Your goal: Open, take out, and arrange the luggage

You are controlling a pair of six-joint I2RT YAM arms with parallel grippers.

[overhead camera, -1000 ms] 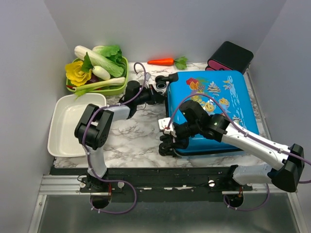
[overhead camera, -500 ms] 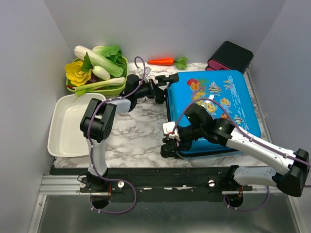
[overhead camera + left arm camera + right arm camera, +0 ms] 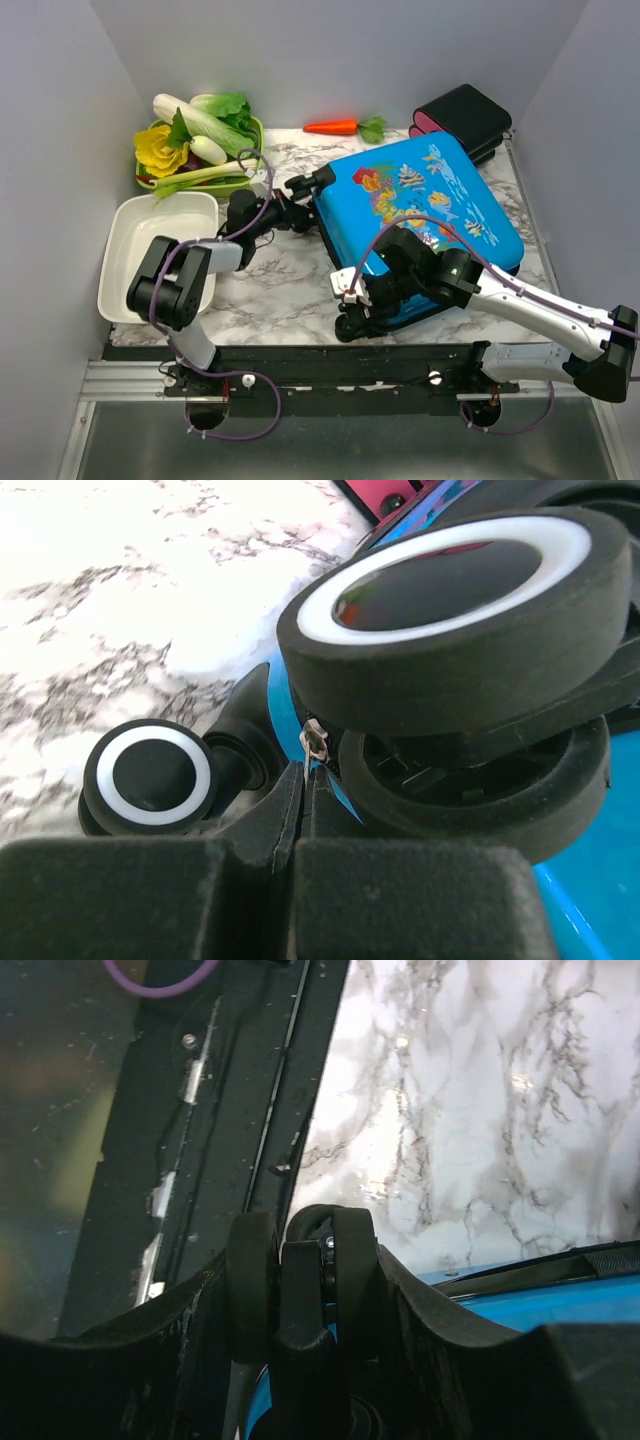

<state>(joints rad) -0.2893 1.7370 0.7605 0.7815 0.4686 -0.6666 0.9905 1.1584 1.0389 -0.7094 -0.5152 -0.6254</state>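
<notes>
The closed blue suitcase [image 3: 420, 215] lies flat and askew on the marble desk [image 3: 280, 290], its far corner by a black box [image 3: 465, 112] (pink-fronted). At its left corner the left pincer [image 3: 302, 790] is pressed together on a zip pull [image 3: 314, 745]. The right pincer [image 3: 310, 1250] clamps a near-corner wheel [image 3: 350, 1250].

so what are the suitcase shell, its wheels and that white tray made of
Luggage shell: looks like hard glossy plastic, rigid and smooth, with printed fish. Wheels: matte black tread, probably rubber or plastic, around white rings. White tray: smooth, rounded rim, likely plastic, possibly ceramic.
</notes>
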